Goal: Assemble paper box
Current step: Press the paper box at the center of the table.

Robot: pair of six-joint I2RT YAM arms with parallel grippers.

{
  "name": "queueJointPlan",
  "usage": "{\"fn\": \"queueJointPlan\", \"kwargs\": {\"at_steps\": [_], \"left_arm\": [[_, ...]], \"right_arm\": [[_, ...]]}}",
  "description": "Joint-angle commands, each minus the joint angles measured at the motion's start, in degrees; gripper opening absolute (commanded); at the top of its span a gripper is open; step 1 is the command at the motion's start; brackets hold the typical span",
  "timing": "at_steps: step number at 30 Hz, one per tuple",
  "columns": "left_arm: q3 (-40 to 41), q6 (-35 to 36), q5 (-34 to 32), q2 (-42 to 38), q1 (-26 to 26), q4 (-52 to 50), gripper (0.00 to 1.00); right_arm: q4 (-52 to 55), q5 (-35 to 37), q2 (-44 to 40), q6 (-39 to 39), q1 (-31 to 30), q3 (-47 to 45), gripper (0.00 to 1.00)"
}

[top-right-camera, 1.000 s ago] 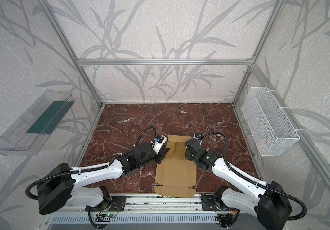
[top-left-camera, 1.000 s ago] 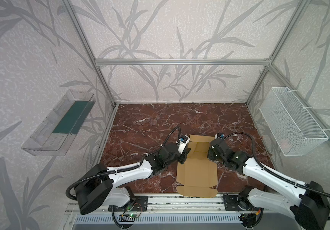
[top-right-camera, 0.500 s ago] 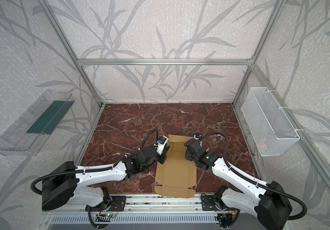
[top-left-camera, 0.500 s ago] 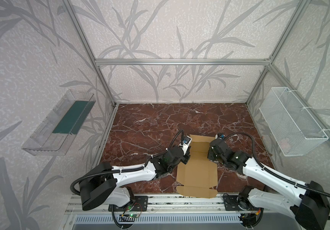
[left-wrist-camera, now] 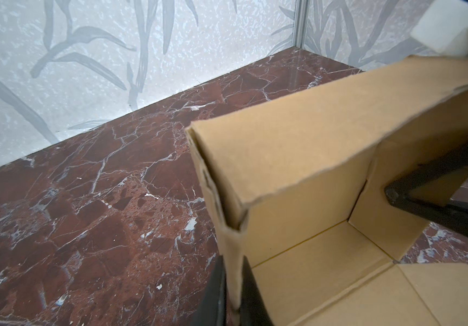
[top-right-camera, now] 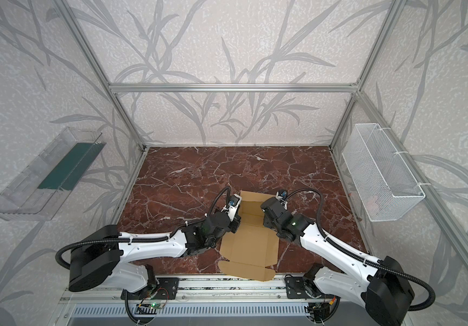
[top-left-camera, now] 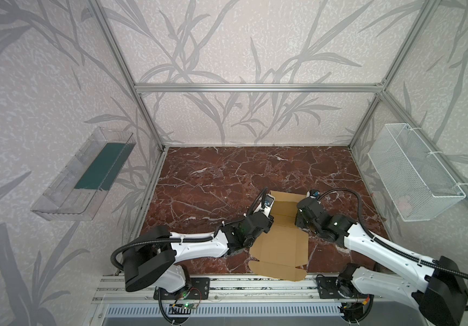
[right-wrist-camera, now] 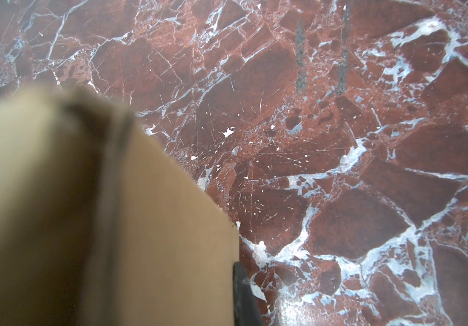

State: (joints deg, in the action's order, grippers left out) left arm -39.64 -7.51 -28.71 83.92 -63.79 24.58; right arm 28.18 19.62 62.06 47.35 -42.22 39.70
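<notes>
Now that the left gripper [left-wrist-camera: 233, 285] has closed to pinch the left wall of the box [top-left-camera: 280, 245], lying near-centre on the table [top-left-camera: 227, 175], while the right gripper [top-left-camera: 300, 223] stays pinched on the right wall, both sides seem secured for folding.

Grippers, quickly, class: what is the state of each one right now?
Left gripper: shut on the paper box, pinching its side wall.
Right gripper: shut on the paper box's opposite wall.

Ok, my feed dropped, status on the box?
Left jaws shut on paper box wall. Right jaws shut on opposite wall. Walls up, near flap flat. Nothing in the way.
</notes>
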Motion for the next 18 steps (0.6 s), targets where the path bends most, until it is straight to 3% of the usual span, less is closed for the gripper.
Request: {"fn": "queueJointPlan", "kwargs": {"at_steps": [1,6,10,18], "left_arm": [[-2.4,1.1,-2.2,1.2,-1.9,4.5,0.07],[-3.5,1.9,-5.4,2.2,-3.9,4.9,0.0],[-4.5,1.3,-8.7,2.7,-5.5,3.6,0.0],[-8.2,-3.9,-24.0,4.0,-10.2,-3.1,0.0]], "right_arm": [[-0.8,-0.7,0.1,-0.3,-1.3,1.9,0.0],[-0.6,-0.4,0.5,-0.2,-1.5,1.9,0.0],[-0.5,-0.2,0.6,-0.3,-1.5,1.9,0.0],[-0.1,0.4,0.6,-1.6,-1.4,1.5,0.0]]}}
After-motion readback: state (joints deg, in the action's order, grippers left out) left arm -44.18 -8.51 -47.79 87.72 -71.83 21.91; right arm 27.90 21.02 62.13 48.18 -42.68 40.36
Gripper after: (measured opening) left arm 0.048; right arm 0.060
